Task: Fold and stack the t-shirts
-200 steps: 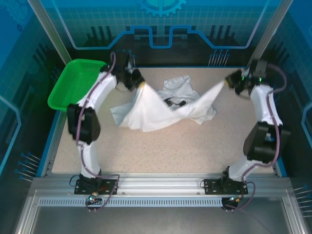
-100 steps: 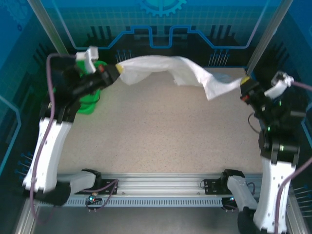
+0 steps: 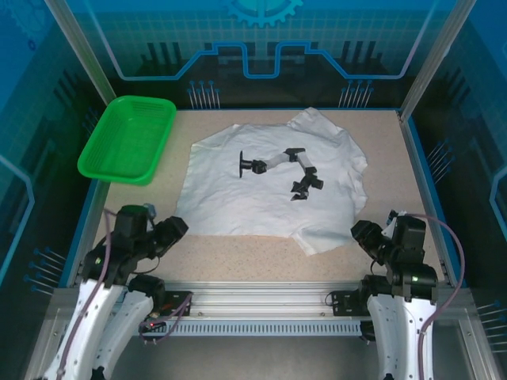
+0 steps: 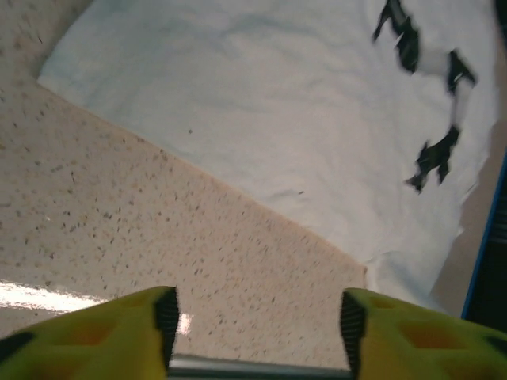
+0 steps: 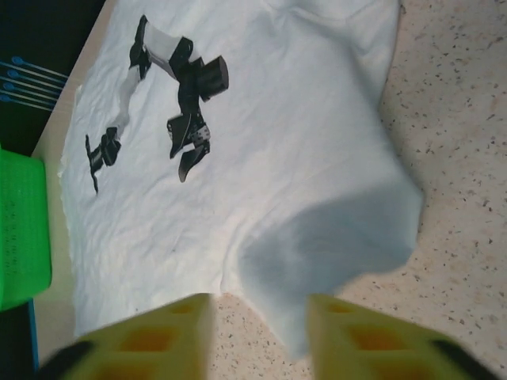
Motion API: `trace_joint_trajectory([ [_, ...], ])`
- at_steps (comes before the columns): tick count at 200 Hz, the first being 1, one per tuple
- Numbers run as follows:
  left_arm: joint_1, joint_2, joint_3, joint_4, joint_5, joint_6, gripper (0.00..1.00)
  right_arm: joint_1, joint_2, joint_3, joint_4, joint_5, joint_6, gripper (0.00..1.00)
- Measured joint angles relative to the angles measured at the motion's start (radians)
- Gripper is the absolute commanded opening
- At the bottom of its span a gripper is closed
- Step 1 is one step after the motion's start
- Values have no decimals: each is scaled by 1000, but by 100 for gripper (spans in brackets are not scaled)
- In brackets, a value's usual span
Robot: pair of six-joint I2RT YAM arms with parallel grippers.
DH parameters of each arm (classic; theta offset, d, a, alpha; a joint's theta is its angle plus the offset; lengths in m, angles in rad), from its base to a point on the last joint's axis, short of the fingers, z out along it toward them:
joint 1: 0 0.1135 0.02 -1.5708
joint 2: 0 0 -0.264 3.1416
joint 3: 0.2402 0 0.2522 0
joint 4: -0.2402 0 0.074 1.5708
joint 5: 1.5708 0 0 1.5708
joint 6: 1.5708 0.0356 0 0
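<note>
The left gripper (image 3: 173, 229) sits at the table's 7 o'clock. In its wrist view the left gripper (image 4: 253, 332) has its yellow fingers spread wide, with nothing between them. The right gripper (image 3: 364, 235) at 5 o'clock is parted less wide and empty in its own view (image 5: 257, 336).

Toward 12 o'clock from both, the t-shirt (image 3: 230, 198) lies spread on the table (image 3: 261, 257) with its print (image 3: 277, 165) up. The green basket (image 3: 127, 138) is at 10 o'clock.

The trouble spot is the near sleeve (image 5: 333, 245), just ahead of the right fingers. It humps up and is shadowed rather than flat, so a fold laid over it would likely trap a lump.

The hem (image 4: 206, 178) runs askew to the left fingers, so uneven grasps could skew the fold. Thin cloth lying flat on the table may also slip a shallow pinch.
</note>
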State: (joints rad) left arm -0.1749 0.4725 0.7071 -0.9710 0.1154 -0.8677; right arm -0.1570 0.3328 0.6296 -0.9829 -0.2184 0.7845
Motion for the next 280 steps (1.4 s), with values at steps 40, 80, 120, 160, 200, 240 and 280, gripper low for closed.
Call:
trace_joint_trajectory([
  [40,0,301,136,107,-63,-13,62,16,130,78,110,115,-9,63],
  [80,-26,802,355,261,-60,62,56,249,604,198,243,279,-76,64],
  [120,-51,1221,609,326,-58,99,55,338,1112,453,330,356,-154,64],
  [160,-50,1499,749,340,-56,95,55,264,1408,607,364,338,-166,62],
  [200,-41,1720,969,329,-60,108,54,167,1709,903,340,307,-188,62],
  [240,3,1744,980,335,-60,100,53,98,1920,1143,264,288,-199,64],
  [280,62,1681,868,407,-59,44,52,63,2005,1292,207,255,-198,68],
])
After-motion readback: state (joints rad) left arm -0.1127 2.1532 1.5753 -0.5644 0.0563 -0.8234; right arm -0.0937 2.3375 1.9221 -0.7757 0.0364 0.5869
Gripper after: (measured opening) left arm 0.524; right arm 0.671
